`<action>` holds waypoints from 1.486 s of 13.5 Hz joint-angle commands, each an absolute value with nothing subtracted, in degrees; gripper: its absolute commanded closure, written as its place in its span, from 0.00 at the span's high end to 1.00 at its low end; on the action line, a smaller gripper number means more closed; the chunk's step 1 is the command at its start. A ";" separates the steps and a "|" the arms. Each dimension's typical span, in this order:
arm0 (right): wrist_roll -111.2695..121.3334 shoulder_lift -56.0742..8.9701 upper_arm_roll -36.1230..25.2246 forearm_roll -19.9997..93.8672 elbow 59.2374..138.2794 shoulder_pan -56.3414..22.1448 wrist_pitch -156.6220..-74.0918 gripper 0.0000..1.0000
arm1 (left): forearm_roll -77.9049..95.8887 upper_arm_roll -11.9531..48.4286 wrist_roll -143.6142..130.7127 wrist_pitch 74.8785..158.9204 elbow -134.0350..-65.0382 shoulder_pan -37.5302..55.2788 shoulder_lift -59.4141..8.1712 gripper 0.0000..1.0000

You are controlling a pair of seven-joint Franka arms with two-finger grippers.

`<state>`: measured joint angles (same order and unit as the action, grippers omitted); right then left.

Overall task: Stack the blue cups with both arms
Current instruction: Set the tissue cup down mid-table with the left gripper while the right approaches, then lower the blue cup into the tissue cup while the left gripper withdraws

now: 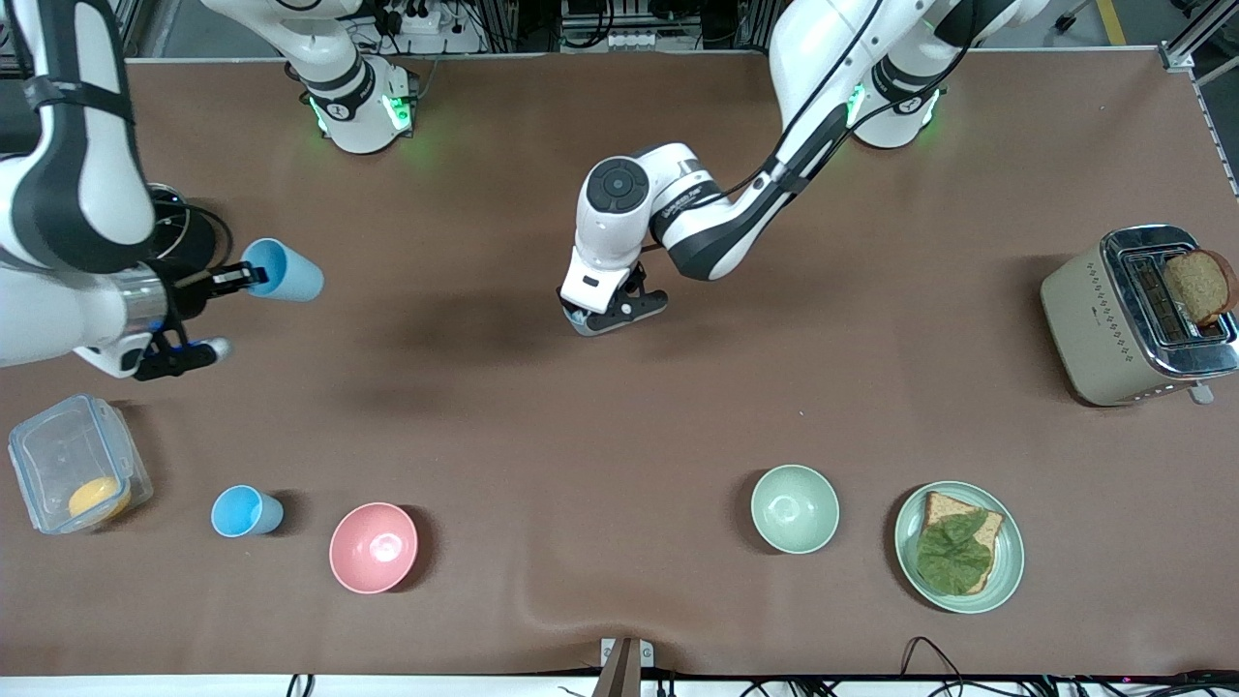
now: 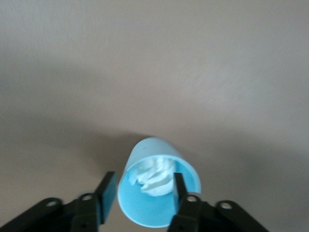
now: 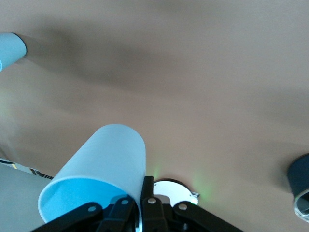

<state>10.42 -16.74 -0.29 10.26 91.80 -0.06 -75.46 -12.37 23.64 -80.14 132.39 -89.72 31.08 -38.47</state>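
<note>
My right gripper is shut on the rim wall of a light-blue cup and holds it on its side above the table at the right arm's end. In the right wrist view the fingers pinch that cup. My left gripper is down at the table's middle over a paler grey-blue cup. In the left wrist view that cup has a white patch inside. The left gripper is open, one finger outside the cup, one over its mouth. A third blue cup stands upright nearer the front camera.
A clear lidded box with something orange in it sits beside the third cup. A pink bowl, a green bowl and a green plate with bread and a leaf line the near side. A toaster holds a bread slice.
</note>
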 commanded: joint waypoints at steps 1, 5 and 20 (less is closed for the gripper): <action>3.37 -15.21 -0.53 13.78 93.51 -3.07 -75.32 0.00 | -13.54 23.64 -80.87 126.24 -90.79 26.04 -29.21 1.00; -11.29 -14.94 -0.53 18.71 94.75 -9.47 -75.76 0.00 | -13.36 24.26 -79.81 119.98 -91.06 18.12 -20.85 1.00; -54.48 -26.54 -0.53 24.69 94.04 -33.92 -106.07 0.00 | -0.26 14.78 -16.12 94.32 -90.88 -3.69 -3.17 1.00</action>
